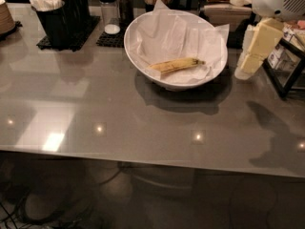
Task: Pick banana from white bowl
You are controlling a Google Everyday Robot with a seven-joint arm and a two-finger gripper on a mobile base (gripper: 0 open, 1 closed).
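Note:
The banana [176, 64] is slim, yellow with brown spots, and lies on crumpled white paper inside the white bowl [137, 49] at the back middle of the grey table. Its dark stem tip points right. My gripper [244, 68], with pale yellow blocky parts under a white wrist, hangs just right of the bowl's right rim, above the table. It is outside the bowl, apart from the banana, and holds nothing that I can see.
A black holder with white cutlery [56, 14] stands at the back left. Two shakers [111, 12] stand behind the bowl. A black wire rack [288, 67] stands at the right edge. The table's front edge [143, 155] runs across the lower view.

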